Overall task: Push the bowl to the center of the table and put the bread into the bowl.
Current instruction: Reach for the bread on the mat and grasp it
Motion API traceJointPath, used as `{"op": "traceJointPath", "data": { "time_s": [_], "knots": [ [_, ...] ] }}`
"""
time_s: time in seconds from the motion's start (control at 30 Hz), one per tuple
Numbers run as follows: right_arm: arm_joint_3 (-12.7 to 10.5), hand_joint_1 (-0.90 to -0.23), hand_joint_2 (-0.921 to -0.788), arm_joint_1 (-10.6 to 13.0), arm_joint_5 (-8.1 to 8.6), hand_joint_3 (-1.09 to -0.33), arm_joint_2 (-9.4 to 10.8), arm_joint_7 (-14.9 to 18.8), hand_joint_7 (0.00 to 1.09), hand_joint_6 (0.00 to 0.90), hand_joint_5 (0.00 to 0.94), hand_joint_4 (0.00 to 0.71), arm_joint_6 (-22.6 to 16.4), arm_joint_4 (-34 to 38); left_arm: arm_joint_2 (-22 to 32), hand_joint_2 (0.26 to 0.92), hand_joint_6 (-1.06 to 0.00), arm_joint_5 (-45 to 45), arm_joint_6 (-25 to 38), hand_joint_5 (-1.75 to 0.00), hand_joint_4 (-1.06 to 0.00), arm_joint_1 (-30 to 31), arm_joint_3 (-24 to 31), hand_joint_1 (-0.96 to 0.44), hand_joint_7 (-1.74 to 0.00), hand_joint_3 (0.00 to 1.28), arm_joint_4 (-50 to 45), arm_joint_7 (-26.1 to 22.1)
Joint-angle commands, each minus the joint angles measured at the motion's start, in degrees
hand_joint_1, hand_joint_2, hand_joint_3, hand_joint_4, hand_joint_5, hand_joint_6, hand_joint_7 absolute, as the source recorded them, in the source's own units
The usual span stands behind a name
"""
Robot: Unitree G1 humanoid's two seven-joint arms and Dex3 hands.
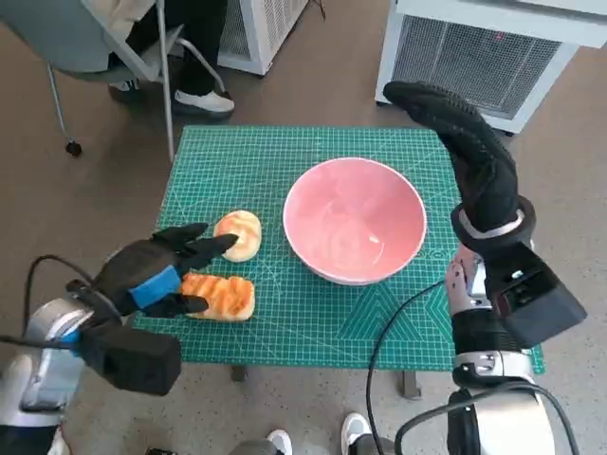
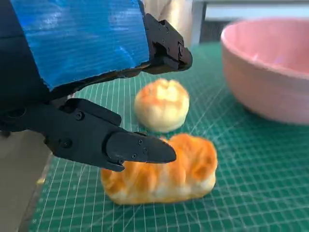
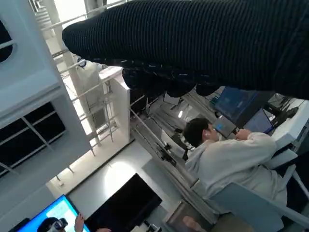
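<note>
A pink bowl (image 1: 355, 220) stands empty near the middle of the green cutting mat (image 1: 285, 152); its side (image 2: 270, 72) also shows in the left wrist view. To its left lie a round bun (image 1: 239, 234) (image 2: 161, 105) and a long golden bread (image 1: 220, 297) (image 2: 164, 174). My left hand (image 1: 156, 272) hovers over the long bread with fingers (image 2: 111, 145) spread, holding nothing. My right hand (image 1: 455, 133) is raised beside the bowl's right rim, fingers straight, apart from it; its glove (image 3: 203, 43) fills the right wrist view's top.
A white grille-fronted unit (image 1: 484, 57) stands behind the table and another at the back middle. A chair (image 1: 104, 47) and a person's feet (image 1: 204, 100) are at the back left. A seated person (image 3: 227, 154) shows in the right wrist view.
</note>
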Motion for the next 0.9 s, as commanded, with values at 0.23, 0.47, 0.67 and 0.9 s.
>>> {"op": "traceJointPath", "data": {
  "time_s": [0.23, 0.47, 0.67, 0.9],
  "knots": [
    [0.2, -0.601, -0.921, 2.1, -0.60, -0.782, -0.6, -0.4, 0.01, 0.318, 0.000, 0.252, 0.1, 0.2, -0.4, 0.918, -0.37, -1.7, 5.4, 0.00, -0.34, -4.0, -4.5, -0.45, -0.01, 0.02, 3.9, -6.6],
    [0.2, -0.606, -0.921, 2.2, -0.40, -0.782, -0.8, -0.3, 0.01, 0.318, 0.000, 0.251, 0.2, 0.0, -1.1, 0.899, -0.36, -2.8, 9.4, 0.00, -0.34, -6.1, -6.9, -0.39, 0.00, 0.00, 6.8, -10.6],
    [0.2, -0.604, -0.921, 2.1, -0.20, -0.782, -0.8, -0.3, 0.01, 0.317, 0.000, 0.250, 0.4, 0.0, -1.2, 0.885, -0.36, -2.7, 14.4, 0.00, -0.33, -6.2, -8.3, -0.32, 0.00, 0.00, 5.2, -13.7],
    [0.2, -0.598, -0.921, 2.0, -0.66, -0.784, -0.7, -0.6, 0.01, 0.317, 0.000, 0.249, 0.4, 0.7, -1.5, 0.870, -0.40, -0.6, 18.5, -0.01, -0.35, -6.2, -10.5, -0.22, -0.02, 0.00, 3.8, -14.1]
  ]
}}
